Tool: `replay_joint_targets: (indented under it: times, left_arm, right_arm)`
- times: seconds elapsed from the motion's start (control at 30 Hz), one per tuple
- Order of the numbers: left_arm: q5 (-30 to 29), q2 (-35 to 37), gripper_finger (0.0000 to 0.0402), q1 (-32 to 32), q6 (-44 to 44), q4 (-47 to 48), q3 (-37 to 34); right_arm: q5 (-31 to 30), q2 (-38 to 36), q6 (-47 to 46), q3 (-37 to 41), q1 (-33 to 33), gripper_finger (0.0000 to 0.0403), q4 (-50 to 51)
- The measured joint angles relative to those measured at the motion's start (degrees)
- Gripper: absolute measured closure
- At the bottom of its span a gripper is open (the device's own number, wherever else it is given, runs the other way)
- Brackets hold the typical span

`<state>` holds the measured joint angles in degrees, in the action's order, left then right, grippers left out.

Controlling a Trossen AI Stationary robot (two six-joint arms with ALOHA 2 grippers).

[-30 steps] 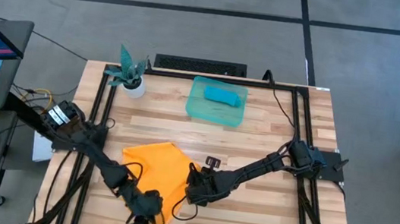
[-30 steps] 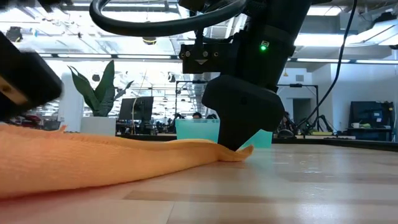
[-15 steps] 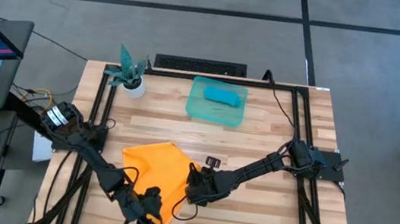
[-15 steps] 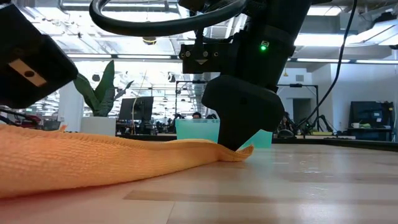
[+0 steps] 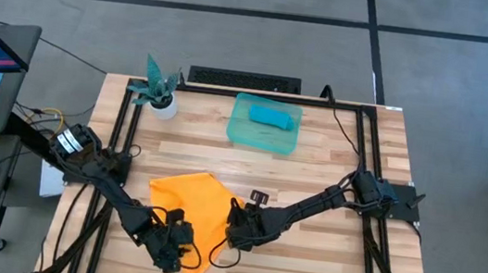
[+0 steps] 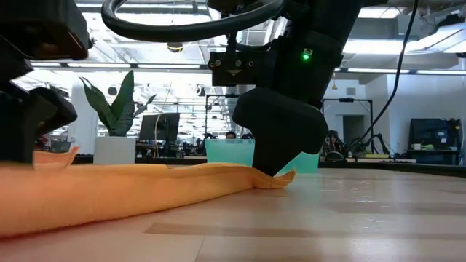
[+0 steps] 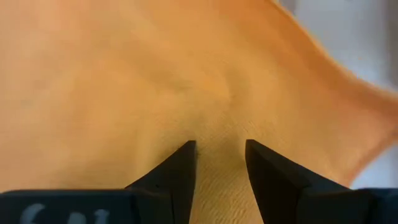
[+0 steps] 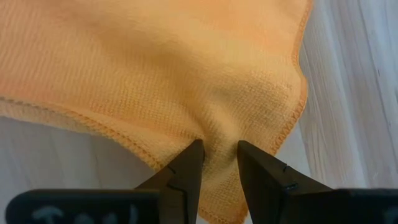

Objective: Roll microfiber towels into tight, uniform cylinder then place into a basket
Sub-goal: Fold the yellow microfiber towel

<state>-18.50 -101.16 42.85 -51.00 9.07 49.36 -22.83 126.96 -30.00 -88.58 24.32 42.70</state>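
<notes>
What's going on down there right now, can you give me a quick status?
Left gripper moving over and right gripper pinching the orange towel, still flat on the table. Blue towel already rolled in the basket. Nothing blocking.

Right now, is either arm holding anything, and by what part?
Only the right arm pinches the orange towel. The right gripper grips a fold at its hemmed edge near a corner; the left gripper is part open over the towel near the table's front edge. The turquoise towel lies in the basket.

Orange towel (image 5: 187, 206) spread over near-centre bench (image 5: 335, 157); left hand (image 5: 177, 243) and right hand (image 5: 234, 231) crowd its near edge and right corner. Bare wood open between towel and basket (image 5: 263, 135). Potted plant (image 5: 158, 89) stands left of basket. Right of towel, open bench.
</notes>
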Motion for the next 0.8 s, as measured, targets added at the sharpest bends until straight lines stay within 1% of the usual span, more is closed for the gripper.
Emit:
replay_joint_targets:
  times: [0.17,0.33,0.6,0.8]
  left_arm:
    - [-4.3,-0.2,0.0268,-0.4,0.4,0.8,0.0]
    - [-5.3,-0.2,0.0268,-2.4,0.8,1.1,0.0]
    - [-3.1,0.0,0.0268,-6.3,0.8,4.8,0.1]
    - [-3.3,0.1,0.0268,-9.0,4.0,9.2,0.2]
  right_arm:
    - [0.0,0.0,0.0,0.0,0.0,0.0276,0.0]
    - [0.1,0.0,0.0,0.0,0.0,0.0276,0.1]
    - [0.2,0.0,0.0,0.0,0.0,0.0276,0.1]
    - [0.2,0.0,0.0,0.0,0.0,0.0276,0.1]
